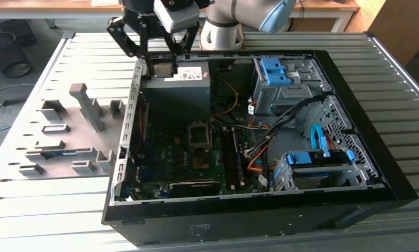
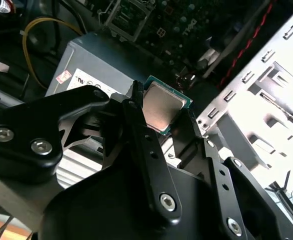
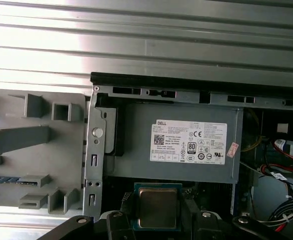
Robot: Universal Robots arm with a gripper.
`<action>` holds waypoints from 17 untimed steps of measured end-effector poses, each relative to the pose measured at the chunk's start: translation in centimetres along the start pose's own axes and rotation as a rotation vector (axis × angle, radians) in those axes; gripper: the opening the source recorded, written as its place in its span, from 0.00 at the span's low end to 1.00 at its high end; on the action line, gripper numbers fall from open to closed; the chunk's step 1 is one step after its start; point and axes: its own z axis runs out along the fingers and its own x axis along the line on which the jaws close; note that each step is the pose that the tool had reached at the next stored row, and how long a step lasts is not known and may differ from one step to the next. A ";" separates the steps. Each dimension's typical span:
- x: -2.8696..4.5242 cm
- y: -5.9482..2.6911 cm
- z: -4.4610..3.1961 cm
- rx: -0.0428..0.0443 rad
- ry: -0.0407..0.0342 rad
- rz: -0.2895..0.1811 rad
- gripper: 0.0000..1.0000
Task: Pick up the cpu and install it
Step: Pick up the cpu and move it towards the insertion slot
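An open computer case (image 1: pixel 265 207) lies on the slatted table (image 1: pixel 48 210), with a fixture plate (image 1: pixel 62 136) beside it on the exterior view's left. Inside the case, the power supply (image 1: pixel 176 97) sits at the far end, the motherboard (image 1: pixel 188 168) lies before it, and the drive cages (image 1: pixel 314 163) stand along the exterior view's right. The gripper (image 1: pixel 159 62) holds the cpu (image 3: pixel 157 207) above the power supply.

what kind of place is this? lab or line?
Probably a robotics lab bench for PC assembly: an open desktop case on a slatted metal table, a grey parts fixture beside it, and the pincer holding a cpu.
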 end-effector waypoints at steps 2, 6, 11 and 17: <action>-0.46 -0.02 0.02 0.0001 0.0001 0.000 0.47; -1.54 -0.08 0.06 0.0000 0.0005 0.000 0.47; -2.94 -0.15 0.12 0.0000 0.0011 0.000 0.47; -4.59 -0.23 0.20 -0.0089 0.0016 0.000 0.47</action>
